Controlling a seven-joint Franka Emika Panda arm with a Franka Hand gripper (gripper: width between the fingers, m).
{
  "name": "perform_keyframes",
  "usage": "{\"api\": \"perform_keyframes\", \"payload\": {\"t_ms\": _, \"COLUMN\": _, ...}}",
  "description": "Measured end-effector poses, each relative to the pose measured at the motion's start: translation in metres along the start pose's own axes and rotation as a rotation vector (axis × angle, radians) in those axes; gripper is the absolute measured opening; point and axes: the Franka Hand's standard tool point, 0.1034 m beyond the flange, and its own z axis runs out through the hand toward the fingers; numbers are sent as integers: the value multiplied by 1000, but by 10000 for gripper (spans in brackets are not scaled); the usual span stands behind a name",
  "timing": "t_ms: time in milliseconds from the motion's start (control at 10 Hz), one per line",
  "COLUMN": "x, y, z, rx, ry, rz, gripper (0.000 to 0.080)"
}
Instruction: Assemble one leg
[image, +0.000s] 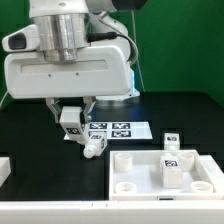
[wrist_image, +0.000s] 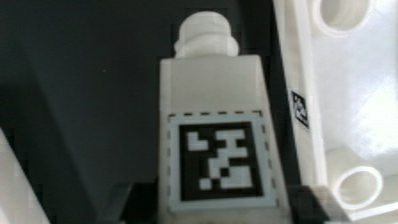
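One leg (image: 82, 132) is pinched between the fingers of the gripper (image: 72, 118), tilted, with its narrow tip reaching past the fingertips toward the white slab (image: 135, 175), which lies just beside the tip. Grasping is judged done; the tip is not yet seated in a slab hole (wrist_image: 349, 14), so placing and screwing in are left.

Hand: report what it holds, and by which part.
The hand holds one leg, clamped across its tagged body, towards the end away from its narrow tip.

Plastic leg (wrist_image: 210, 100), smooth white finish (slightly glossy)
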Motion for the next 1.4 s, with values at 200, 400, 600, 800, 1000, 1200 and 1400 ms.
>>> {"api": "perform_keyframes", "payload": {"t_ms": 200, "x": 6, "y": -42, "z": -4, "rx": 19, "ry": 20, "rz": -29, "gripper": 282}}
{"api": "perform_keyframes", "payload": {"t_ms": 400, "x": 18, "y": -89, "z": -7, "rx": 40, "ry": 42, "rz": -40, "gripper": 282}}
{"api": "perform_keyframes", "payload": {"t_ms": 600, "x": 26, "y": -104, "z": -8, "rx": 45, "ry": 70, "rz": -64, "gripper": 282}}
{"api": "perform_keyframes", "payload": {"t_ms": 800, "x": 26, "y": -103, "z": -6, "rx": 43, "ry": 84, "rz": -63, "gripper": 282}}
{"api": "perform_keyframes", "payload": {"t_ms": 1000, "x": 35, "y": -103, "z": -8, "rx": 41, "ry": 201, "rz": -75, "gripper": 282}}
{"api": "perform_keyframes", "payload": {"t_ms": 1200, "x": 50, "y": -128, "z": -20, "rx": 42, "ry": 383, "rz": -138, "gripper": 282}}
{"api": "perform_keyframes", "payload": {"t_ms": 1400, "x": 55, "y": -151, "z": -22, "rx": 45, "ry": 511, "rz": -188, "gripper": 282}}
